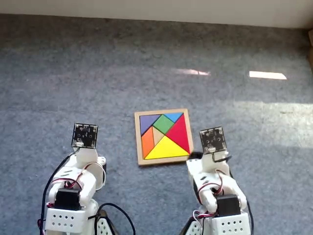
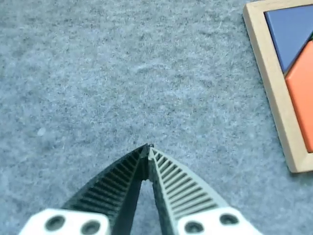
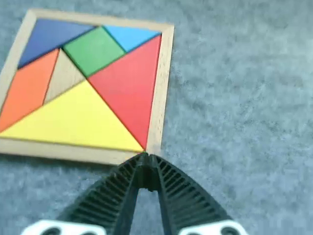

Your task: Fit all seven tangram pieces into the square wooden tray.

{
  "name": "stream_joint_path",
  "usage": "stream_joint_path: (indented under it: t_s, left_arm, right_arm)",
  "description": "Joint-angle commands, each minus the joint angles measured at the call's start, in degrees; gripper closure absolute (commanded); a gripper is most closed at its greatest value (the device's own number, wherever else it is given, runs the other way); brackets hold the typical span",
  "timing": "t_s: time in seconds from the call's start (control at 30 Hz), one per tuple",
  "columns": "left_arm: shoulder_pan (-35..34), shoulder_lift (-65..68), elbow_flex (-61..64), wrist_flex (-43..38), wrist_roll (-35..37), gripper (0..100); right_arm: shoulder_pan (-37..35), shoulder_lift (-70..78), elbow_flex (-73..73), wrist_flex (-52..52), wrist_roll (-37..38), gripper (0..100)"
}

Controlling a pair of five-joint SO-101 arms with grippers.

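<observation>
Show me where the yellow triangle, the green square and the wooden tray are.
yellow triangle (image 3: 77, 121), right wrist view, middle of its face
green square (image 3: 94, 50), right wrist view, middle of its face
wooden tray (image 3: 162, 73), right wrist view, bare side rim

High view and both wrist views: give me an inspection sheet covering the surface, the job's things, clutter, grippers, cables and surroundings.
surface: grey carpeted mat, with bright light patches at the far right.
job's things: square wooden tray holds all seven tangram pieces, lying flat and filling it.
clutter: nothing seen.
grippers: left gripper shut, over bare mat beside the tray; right gripper shut, tip at the tray's near corner, contact unclear.
cables: black cable beside the left arm; red and white wires on both arms.
surroundings: pale strip past the mat's far edge.
</observation>
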Motion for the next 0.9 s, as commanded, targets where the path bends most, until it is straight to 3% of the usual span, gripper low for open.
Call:
stream_joint_path:
  t_s: [0.0,0.37,0.57,0.87]
  left_arm:
    - [0.1,-1.9,1.1,0.4,-0.3,99]
    - [0.1,-1.9,1.1,4.7,-0.3,99]
    - [0.1,-1.9,1.1,5.7,-0.4,99]
    - [0.1,-1.9,1.1,5.7,-0.4,99]
  right_arm:
    - [-0.6,-0.7,5.9,3.5,-0.5,97.8]
    - [-0.2,-0.6,5.9,7.6,-0.7,98.3]
    - [3.7,-0.6,5.9,7.6,-7.9,98.3]
    - [4.4,-0.6,5.9,7.6,-8.4,98.3]
